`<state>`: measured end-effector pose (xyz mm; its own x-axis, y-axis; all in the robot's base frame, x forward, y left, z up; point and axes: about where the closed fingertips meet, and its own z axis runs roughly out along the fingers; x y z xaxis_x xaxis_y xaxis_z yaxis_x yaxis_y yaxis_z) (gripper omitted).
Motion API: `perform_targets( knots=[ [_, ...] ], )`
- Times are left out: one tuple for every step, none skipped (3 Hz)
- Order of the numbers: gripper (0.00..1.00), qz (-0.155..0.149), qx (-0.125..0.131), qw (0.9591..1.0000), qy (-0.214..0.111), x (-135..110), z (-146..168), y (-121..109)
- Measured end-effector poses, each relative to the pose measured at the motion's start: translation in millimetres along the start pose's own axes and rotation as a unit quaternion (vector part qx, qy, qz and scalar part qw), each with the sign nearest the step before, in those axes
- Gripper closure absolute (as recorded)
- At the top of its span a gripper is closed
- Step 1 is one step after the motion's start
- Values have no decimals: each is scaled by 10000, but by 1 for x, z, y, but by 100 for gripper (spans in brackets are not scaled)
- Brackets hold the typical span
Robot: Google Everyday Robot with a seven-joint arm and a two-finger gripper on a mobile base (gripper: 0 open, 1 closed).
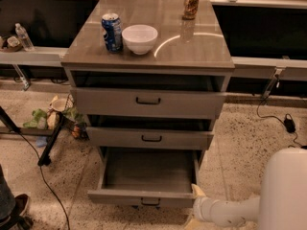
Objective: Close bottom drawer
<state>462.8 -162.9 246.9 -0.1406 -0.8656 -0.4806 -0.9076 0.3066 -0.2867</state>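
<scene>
The bottom drawer [144, 196] is the lowest of three grey drawers in the cabinet. It is pulled far out, and its deep grey box is open to view and empty. A small black bar handle [150, 202] sits on its flat front. My gripper [196, 195] is at the drawer front's right end, low near the floor, on the end of my white arm [225, 211]. The arm comes in from the lower right. The top drawer [147, 101] and middle drawer [149, 138] stand slightly out.
On the cabinet top stand a blue can [112, 31], a white bowl [139, 38] and a brown can [191, 3]. Litter [53, 116], a black stand leg [50, 145] and a cable lie on the floor at left. A plug and cord [289, 123] lie at right.
</scene>
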Motion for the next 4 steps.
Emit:
perform_targets(
  knots=[
    [23,192,151,9996,-102,14,13,3],
    [46,297,233,9992,-113,19,13,6],
    [69,344,216,9991,-112,19,17,12],
    [93,388,181,9988,-255,18,37,21]
  ],
)
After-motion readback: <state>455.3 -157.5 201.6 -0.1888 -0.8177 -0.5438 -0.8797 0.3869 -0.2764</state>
